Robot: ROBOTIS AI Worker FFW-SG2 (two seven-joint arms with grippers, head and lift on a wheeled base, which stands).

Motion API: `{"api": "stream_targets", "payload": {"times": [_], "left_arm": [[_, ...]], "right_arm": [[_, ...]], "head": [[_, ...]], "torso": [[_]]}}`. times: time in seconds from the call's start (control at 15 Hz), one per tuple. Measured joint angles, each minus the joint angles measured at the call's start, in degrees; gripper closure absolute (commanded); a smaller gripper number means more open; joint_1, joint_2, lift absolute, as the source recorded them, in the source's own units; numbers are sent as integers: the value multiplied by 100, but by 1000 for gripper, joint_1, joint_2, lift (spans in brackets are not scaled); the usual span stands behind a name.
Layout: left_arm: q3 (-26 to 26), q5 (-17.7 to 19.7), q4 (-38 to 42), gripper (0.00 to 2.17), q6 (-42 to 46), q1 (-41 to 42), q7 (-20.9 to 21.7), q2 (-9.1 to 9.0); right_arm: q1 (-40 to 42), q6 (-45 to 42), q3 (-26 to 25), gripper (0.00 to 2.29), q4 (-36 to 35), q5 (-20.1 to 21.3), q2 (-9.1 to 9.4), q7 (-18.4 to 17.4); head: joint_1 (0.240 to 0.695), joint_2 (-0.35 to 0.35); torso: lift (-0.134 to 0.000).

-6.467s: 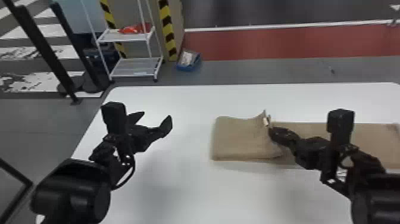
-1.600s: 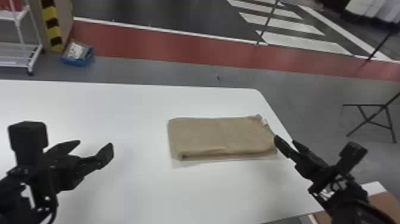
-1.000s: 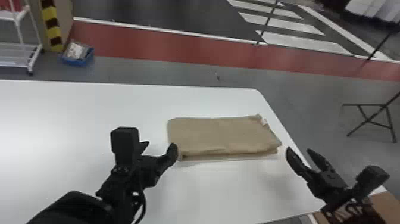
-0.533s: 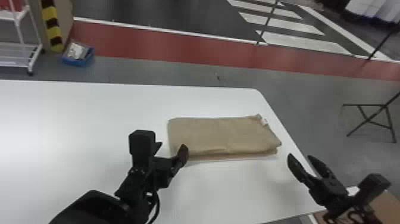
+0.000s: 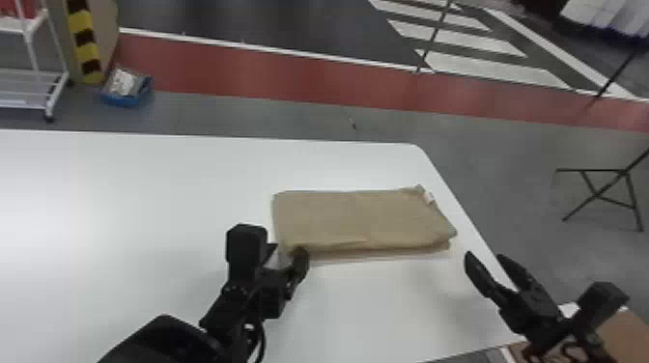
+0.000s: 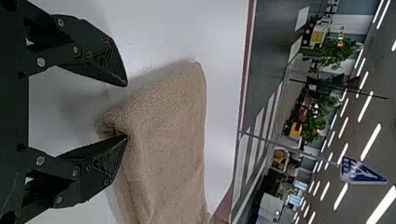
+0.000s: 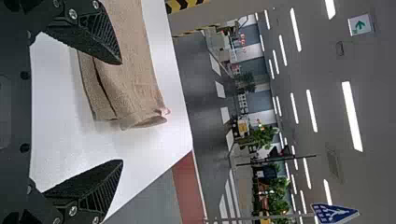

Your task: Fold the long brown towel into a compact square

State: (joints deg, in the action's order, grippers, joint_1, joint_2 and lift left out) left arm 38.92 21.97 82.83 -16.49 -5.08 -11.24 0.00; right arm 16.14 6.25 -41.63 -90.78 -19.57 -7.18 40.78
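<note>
Fingers [image 6: 105, 163] spread, your left gripper [image 5: 288, 251] has come in to the near left corner of the towel [image 5: 357, 219]; whether a tip touches, you can't tell. Your right gripper [image 5: 485, 257], also spread, is apart from its near right corner. Unshifted, the towel lies oblong on the table [image 5: 145, 193], so you probably need another fold, starting left.
</note>
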Motion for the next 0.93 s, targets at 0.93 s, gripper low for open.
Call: {"api": "stream_targets", "payload": {"times": [0.93], "left_arm": [[-487,-198,701,1376,-222,-41,89,307]], "right_arm": [[-39,64,108,151,-42,-21,32,-69]], "head": [[695,-350]], "torso": [[-124]]}}
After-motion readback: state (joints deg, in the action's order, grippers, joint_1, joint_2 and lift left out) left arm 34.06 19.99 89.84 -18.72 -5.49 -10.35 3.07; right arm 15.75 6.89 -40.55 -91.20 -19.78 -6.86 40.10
